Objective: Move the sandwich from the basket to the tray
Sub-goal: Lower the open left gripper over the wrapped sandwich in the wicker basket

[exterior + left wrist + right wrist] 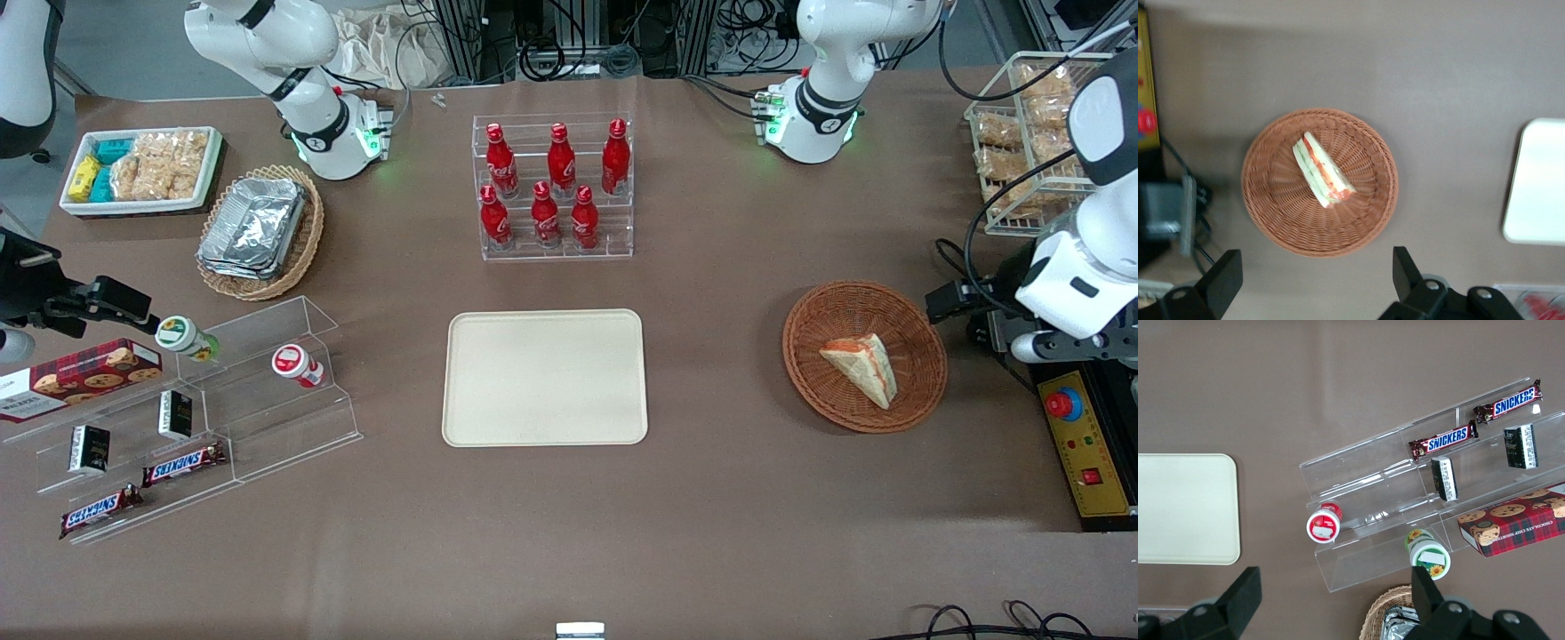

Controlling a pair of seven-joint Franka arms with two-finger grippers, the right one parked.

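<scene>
We see the tool [1313, 283] in the left wrist view hanging above the bench [1405, 67], its two dark fingers [1223, 277] spread wide and holding nothing. Below it lies the sandwich [1321, 170], a pale triangular wedge with red-orange and green layers on its cut edge, resting in the round reddish-brown wicker basket [1281, 220]; a corner of the cream tray [1538, 180] shows beside it.

In the front view the sandwich [861, 368] sits in the basket [822, 391] toward the working arm's end, well apart from the bare tray [545, 377]. We read "SNICKERS" on two bars [182, 463].

The right wrist view shows the same Snickers bars [1443, 440] and a chocolate cookie box [1518, 523].
</scene>
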